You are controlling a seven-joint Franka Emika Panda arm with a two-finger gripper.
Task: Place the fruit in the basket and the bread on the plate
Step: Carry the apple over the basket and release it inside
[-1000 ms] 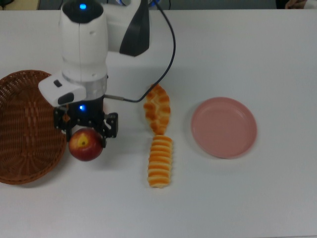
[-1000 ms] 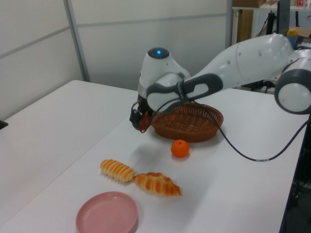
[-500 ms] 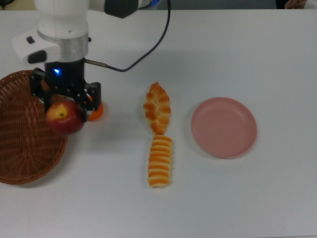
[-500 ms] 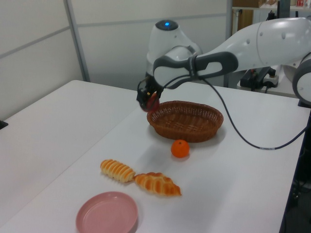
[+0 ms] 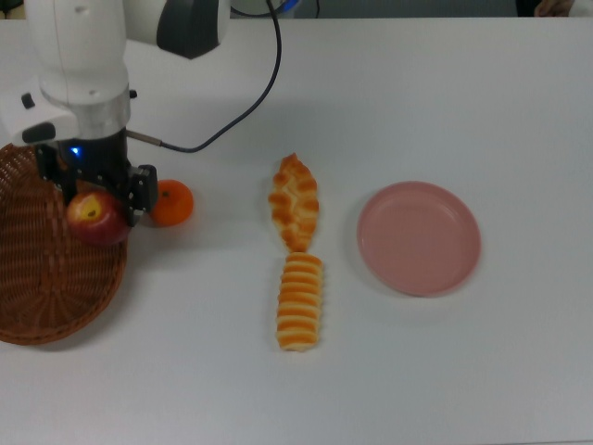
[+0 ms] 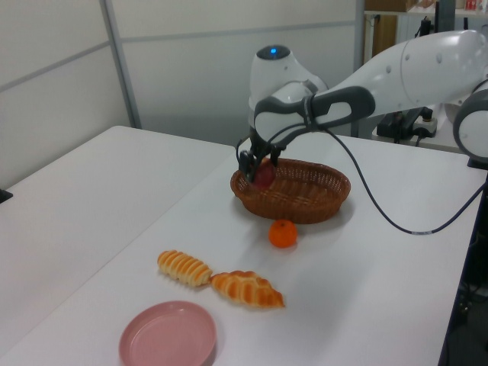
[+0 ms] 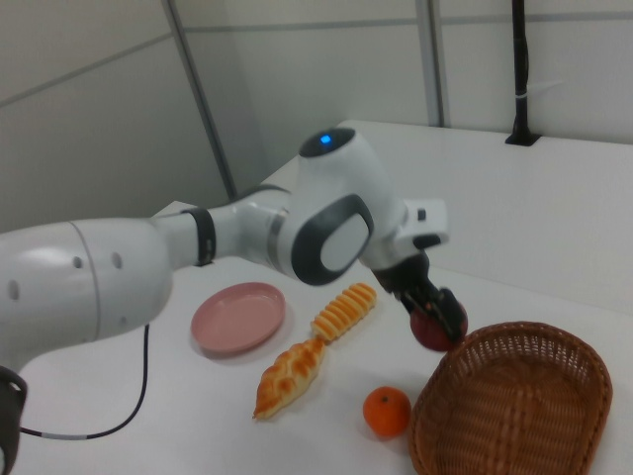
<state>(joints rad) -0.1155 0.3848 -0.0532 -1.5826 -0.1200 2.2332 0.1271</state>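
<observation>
The black two-finger gripper (image 5: 93, 190) is clamped on the dark red apple with a yellowish top (image 5: 95, 219), holding it in the air over the near rim of the large oval brown wicker basket (image 5: 46, 278) — at the basket's right edge in the top view. The bright orange mandarin (image 5: 171, 203) sits on the white table (image 5: 417, 371) just beside the basket. The braided golden pastry (image 5: 295, 201) and the ridged striped loaf (image 5: 299, 301) lie end to end, near the round pale pink plate (image 5: 419, 238).
</observation>
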